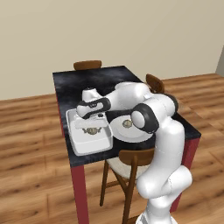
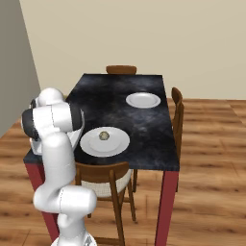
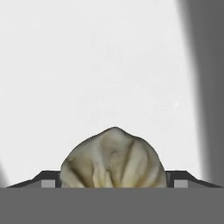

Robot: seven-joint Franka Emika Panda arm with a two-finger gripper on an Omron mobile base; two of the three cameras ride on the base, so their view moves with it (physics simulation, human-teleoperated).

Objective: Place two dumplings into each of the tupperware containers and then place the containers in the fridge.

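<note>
My gripper (image 1: pixel 91 125) reaches down into the deep white tupperware container (image 1: pixel 94 145) at the table's front left corner. In the hand view a tan, pleated dumpling (image 3: pixel 113 159) fills the gap from one fingertip to the other, and the gripper (image 3: pixel 112 183) is shut on it just above the container's white floor (image 3: pixel 109 65). The left base view shows this dumpling (image 1: pixel 91 131) low inside the container. Another dumpling (image 1: pixel 127 124) (image 2: pixel 104 136) lies on a round white plate (image 1: pixel 119 132) (image 2: pixel 117 144) beside the container. A tall grey surface (image 2: pixel 14 62) stands at the left; I cannot tell if it is the fridge.
A second round white plate (image 2: pixel 142 100) lies farther back on the dark table (image 2: pixel 115 96). Wooden chairs stand at the near side (image 1: pixel 131 162) (image 2: pixel 103 177), the far end (image 2: pixel 121 69) and the right side (image 2: pixel 177 103). Wood floor surrounds the table.
</note>
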